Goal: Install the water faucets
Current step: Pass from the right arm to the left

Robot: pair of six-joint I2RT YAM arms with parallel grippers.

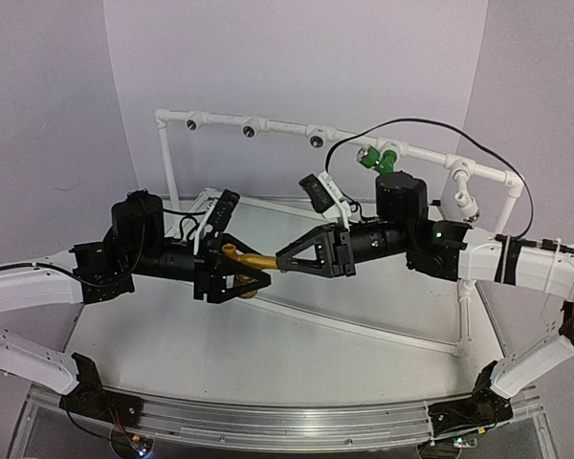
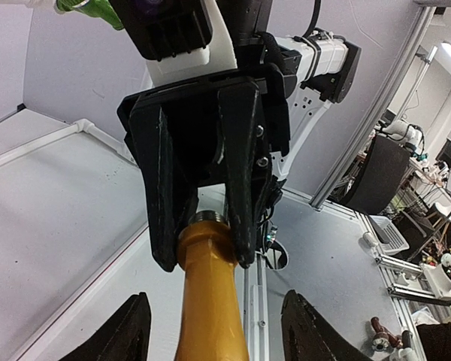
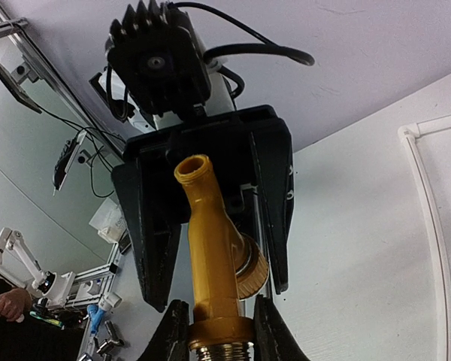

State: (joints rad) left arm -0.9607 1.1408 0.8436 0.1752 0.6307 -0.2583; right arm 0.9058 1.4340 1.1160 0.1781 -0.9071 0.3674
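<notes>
The yellow-orange water faucet (image 1: 260, 260) hangs level above the table between my two grippers. My right gripper (image 1: 281, 260) is shut on its collar, just above the brass-coloured thread (image 3: 222, 352). In the right wrist view, the right gripper (image 3: 222, 331) has both fingers pressed against that collar. My left gripper (image 2: 218, 331) is open, with its fingers (image 2: 128, 331) standing apart on either side of the faucet body (image 2: 209, 301) without touching it. The spout (image 3: 194, 167) points toward the left arm. The green faucet (image 1: 373, 156) sits on the white pipe frame (image 1: 277, 124) at the back right.
The pipe frame spans the back of the table, with dark round sockets (image 1: 251, 128) along its top bar. A white rail (image 1: 364, 330) runs diagonally across the table under the right arm. Workshop clutter (image 2: 406, 248) lies beyond the table's edge.
</notes>
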